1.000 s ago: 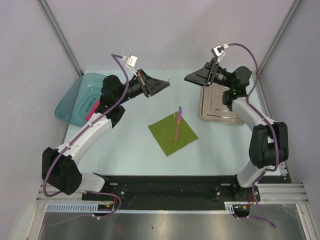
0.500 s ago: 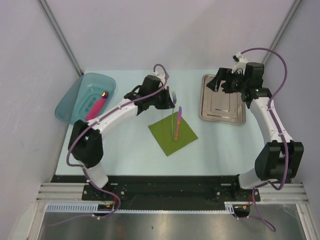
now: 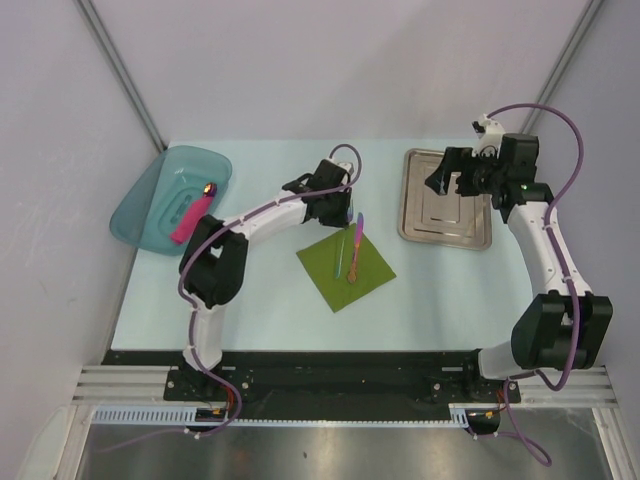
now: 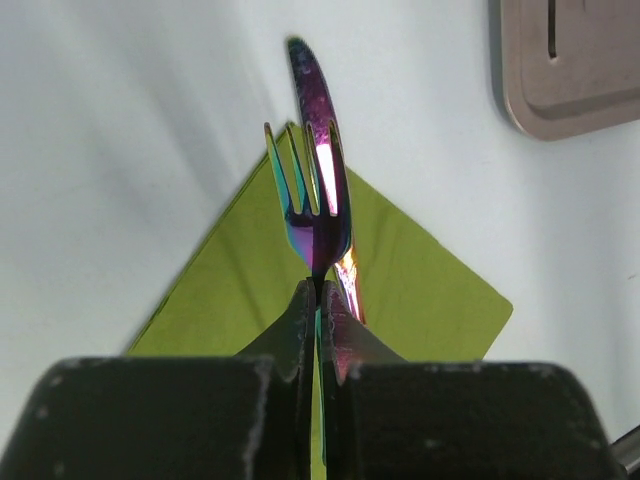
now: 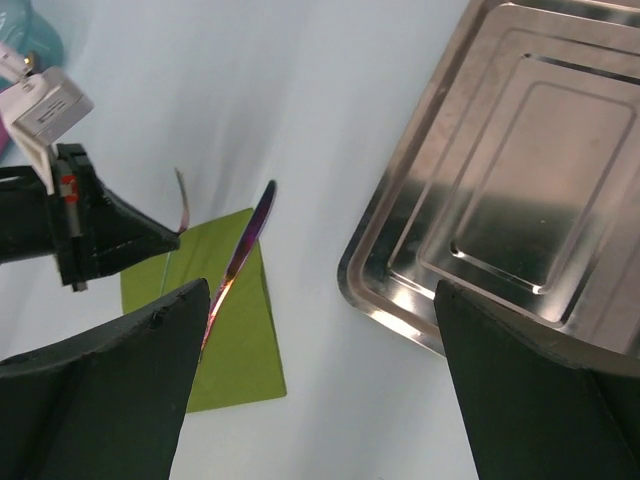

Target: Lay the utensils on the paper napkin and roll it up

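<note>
Looking down at the left gripper (image 4: 318,300), pinched tight on the rainbow fork (image 4: 305,200) just below the tines. Held over the green napkin (image 4: 420,290), right in line with the knife (image 4: 312,95) lying there, tip poking past the far corner onto the pale table (image 4: 130,150). Corner of a steel tray (image 4: 570,70) up top right.

A silver rectangular metal tray (image 3: 445,225) lay flat on the pale blue table (image 3: 250,290), toward its far right side. The tray's floor was pressed in stepped rectangles and reflected the light. At the table's far left corner sat a teal translucent plastic tub (image 3: 135,215). Inside it a thick pink bar (image 3: 187,217) rested at an angle, its shiny tip pointing away. Tub and tray were well apart. Plain grey walls (image 3: 300,70) enclosed the table.
</note>
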